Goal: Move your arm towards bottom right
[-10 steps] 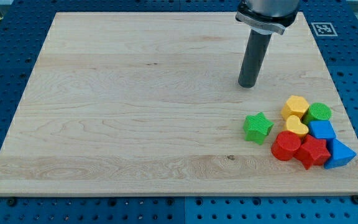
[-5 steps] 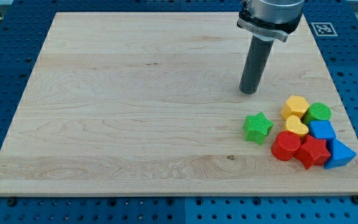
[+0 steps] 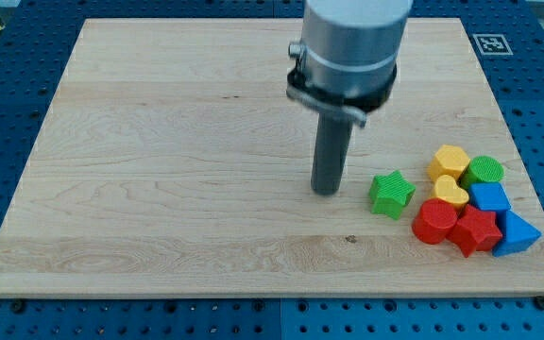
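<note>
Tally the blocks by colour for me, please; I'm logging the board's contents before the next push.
Green: 2, the green star and the green block
Yellow: 2, the yellow block and the yellow heart
Red: 2, the red block and the red star
Blue: 2, the blue block and the blue wedge
Total: 8

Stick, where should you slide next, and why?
Probably toward the view's bottom right, dipping down first. My tip sits just left of the green star, level with it, and the other blocks crowd right of that. Heading straight right would likely shove the star, so I'd pass below it.
</note>
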Controlling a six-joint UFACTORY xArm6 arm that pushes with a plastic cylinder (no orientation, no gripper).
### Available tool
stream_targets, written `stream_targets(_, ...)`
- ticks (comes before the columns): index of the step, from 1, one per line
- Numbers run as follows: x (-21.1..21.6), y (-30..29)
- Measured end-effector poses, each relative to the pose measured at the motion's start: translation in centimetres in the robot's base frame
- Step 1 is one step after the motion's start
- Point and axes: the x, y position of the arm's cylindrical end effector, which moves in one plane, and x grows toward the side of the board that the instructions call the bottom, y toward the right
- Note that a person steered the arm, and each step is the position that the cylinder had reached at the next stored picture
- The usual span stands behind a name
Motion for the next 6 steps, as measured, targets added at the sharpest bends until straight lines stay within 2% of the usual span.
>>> stream_targets(1,6.5,0.6)
stream_targets(2,9.2,2.6)
stream_targets(3,9.3,4.7)
stream_targets(6,9.2,16.3)
